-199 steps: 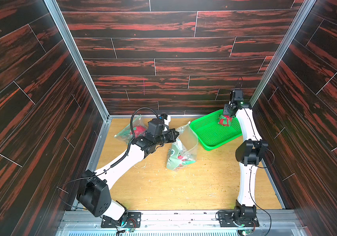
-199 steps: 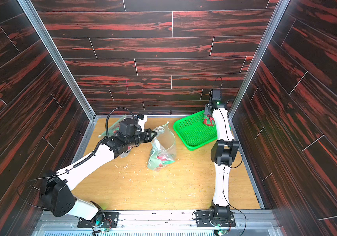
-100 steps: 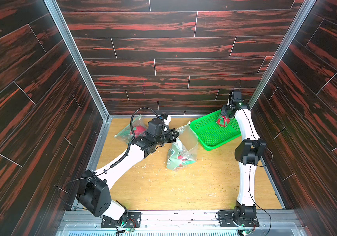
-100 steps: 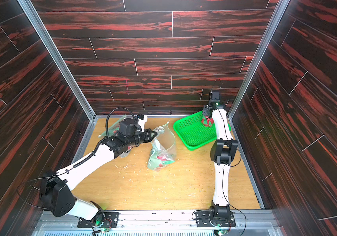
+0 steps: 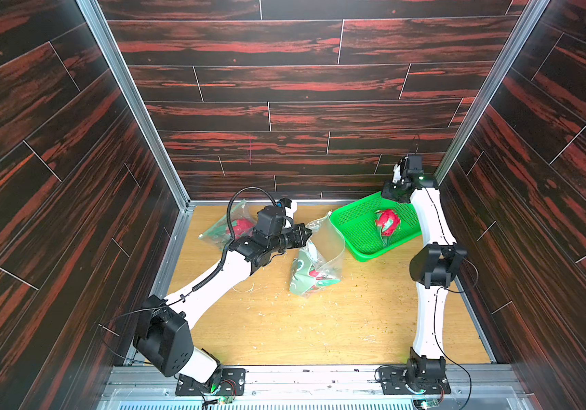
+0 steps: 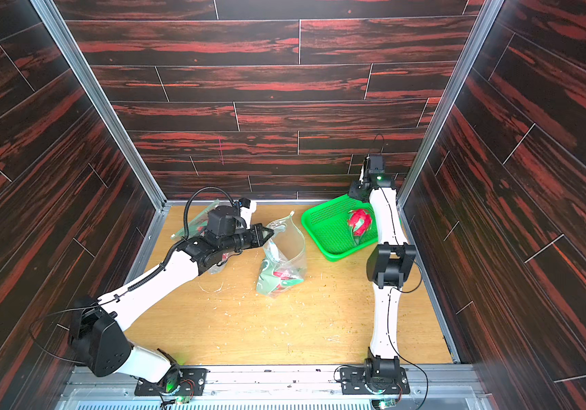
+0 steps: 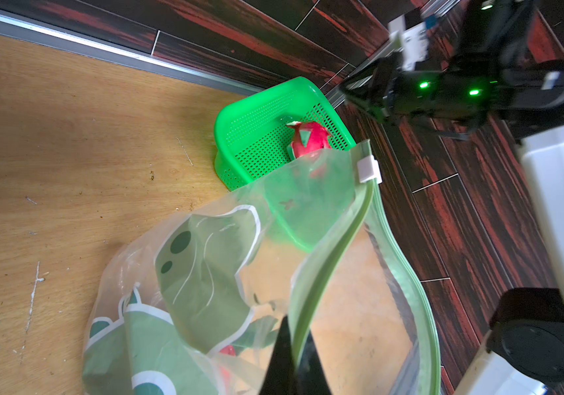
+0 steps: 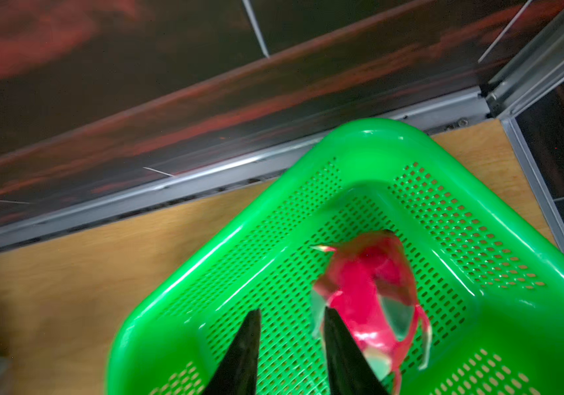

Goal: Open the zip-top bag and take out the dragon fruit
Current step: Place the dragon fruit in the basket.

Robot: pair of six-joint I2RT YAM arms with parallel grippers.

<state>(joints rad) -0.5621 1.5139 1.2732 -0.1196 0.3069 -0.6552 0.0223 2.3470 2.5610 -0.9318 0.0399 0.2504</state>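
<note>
Clear plastic printed with green shapes is hiding most of what is lying inside the zip-top bag (image 5: 320, 259) in the middle of the wooden table (image 5: 284, 330). Only scraps of red and green are showing through, too crumpled to count. A second bag (image 5: 215, 230), at the far left, is being partly covered by the left arm, with a red fruit (image 5: 243, 224) showing dimly inside it. One dragon fruit (image 5: 387, 222) is lying free in the green basket (image 5: 357, 230) at the far right; in the right wrist view it is looking blurred.

The left arm is reaching high over the table from the near left. The left gripper (image 5: 306, 232) is clenching the zip-top bag's green zip edge, holding the mouth up and open. The right arm is standing tall along the right wall and bending over the basket's far corner. The right gripper (image 8: 291, 313) is hanging above the basket with its jaws parted, grasping nothing.
</note>
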